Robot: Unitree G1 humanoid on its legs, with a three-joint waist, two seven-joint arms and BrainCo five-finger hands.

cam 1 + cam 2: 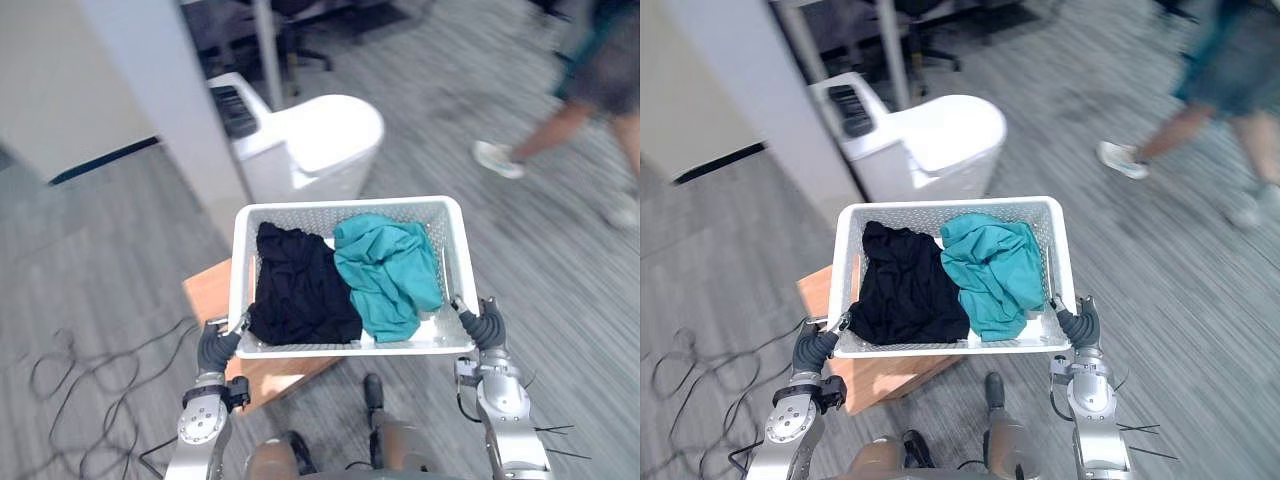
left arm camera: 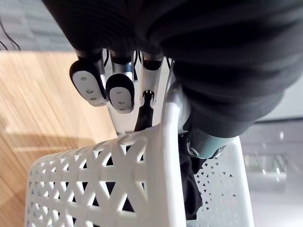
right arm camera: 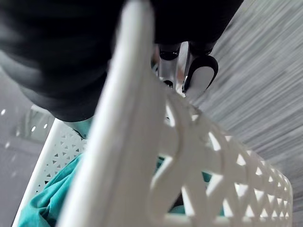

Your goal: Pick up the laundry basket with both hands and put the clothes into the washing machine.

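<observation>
Two hands are gripping the white laundry basket [image 1: 345, 204] at its near corners: the left hand [image 1: 216, 348] is clamping the near-left corner, the right hand [image 1: 485, 325] the near-right one. In the left wrist view the fingers [image 2: 120, 92] are curling down the outside of the lattice wall, with the rim running across the palm. In the right wrist view the dark-tipped fingers [image 3: 201, 78] are likewise hooking round the outside below the rim. The basket is sitting level in front of the robot, overlapping a wooden table [image 1: 213, 290] at its near-left side; cannot tell whether the two are touching. Inside, a black garment [image 1: 300, 285] is lying bunched in the left half and a teal garment [image 1: 390, 268] is lying crumpled in the right half, the two touching at the middle. A white washing machine [image 1: 315, 140] is standing just beyond the basket's far rim, beside a pale wall. A person [image 1: 590, 75] is walking across the grey floor, far right.
</observation>
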